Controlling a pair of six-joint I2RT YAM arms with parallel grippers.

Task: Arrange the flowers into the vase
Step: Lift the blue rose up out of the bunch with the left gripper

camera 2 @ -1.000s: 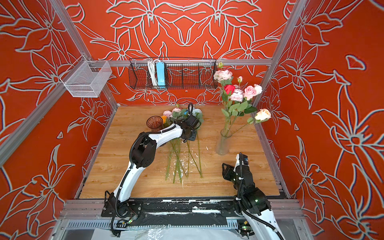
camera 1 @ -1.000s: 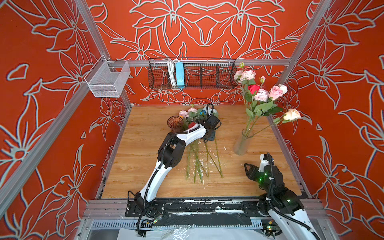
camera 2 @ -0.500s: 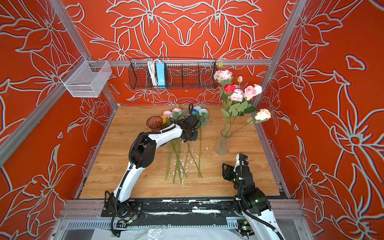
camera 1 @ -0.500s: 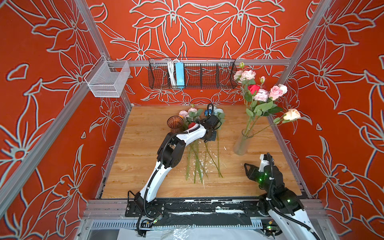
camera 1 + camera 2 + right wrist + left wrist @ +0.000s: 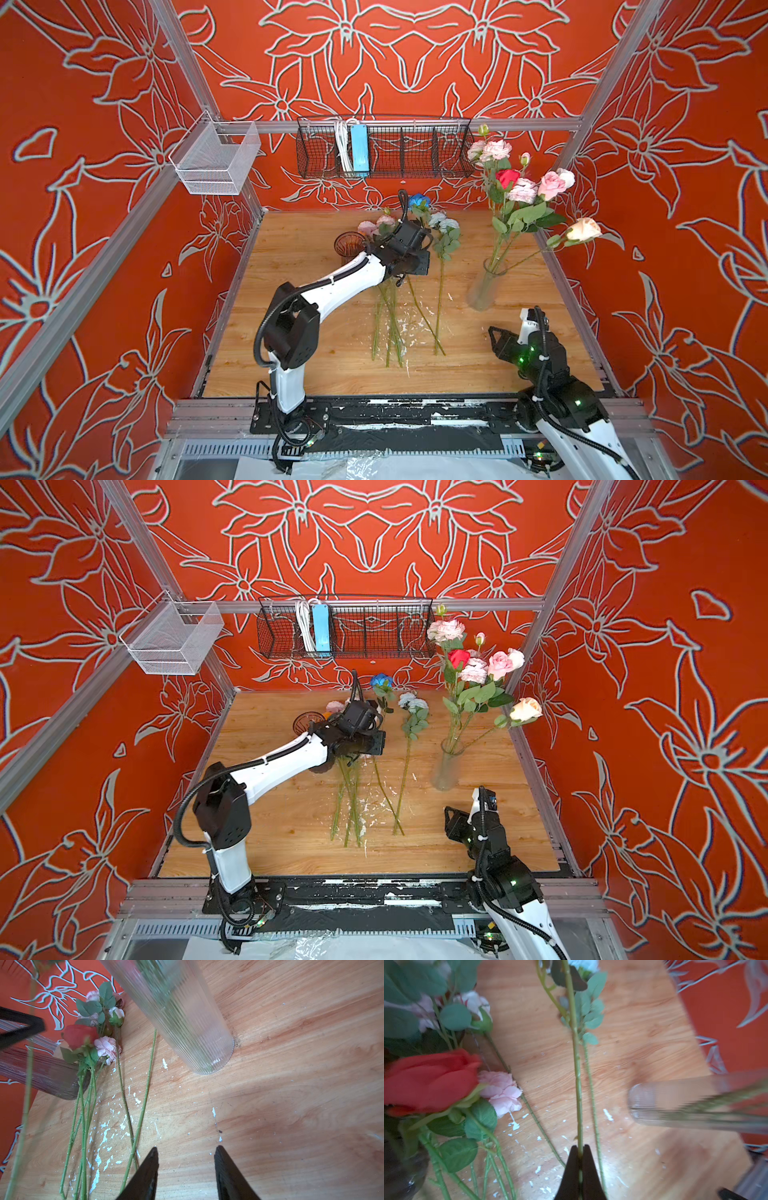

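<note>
Left wrist view first: we see the left gripper (image 5: 579, 1150) with its two dark fingers pressed together on a thin green stem (image 5: 576, 1064), which runs straight ahead from the fingertips into leaves and out of frame. A second, thinner stem (image 5: 591, 1088) lies just beside the held one, on the side toward the blurred clear vase (image 5: 675, 1103), and ends in a pale blue bloom (image 5: 584, 963) far ahead of the gripper. On the gripper's other side we see a red rose (image 5: 429, 1082) and a pink peony (image 5: 502, 1093) close together, near the fingers but apart from them. In both top views a blue rose (image 5: 419, 201) sits just beyond the left gripper, and the loose stems (image 5: 392, 320) trail from under it back toward the arm bases over the wooden table (image 5: 311, 249). A dark brown glass (image 5: 348, 246) stands beside that gripper's wrist, on the side away from the clear vase.

The right gripper (image 5: 186, 1148) hangs over bare wood with its fingers well apart and nothing between them. The clear vase stands upright ahead of it, ribbed, with green stems inside; in the top views pink, white and red blooms (image 5: 519, 187) rise from it. The loose flowers lie off to the side of this gripper that faces the left arm, among white flecks (image 5: 104, 1136) on the wood.
</note>
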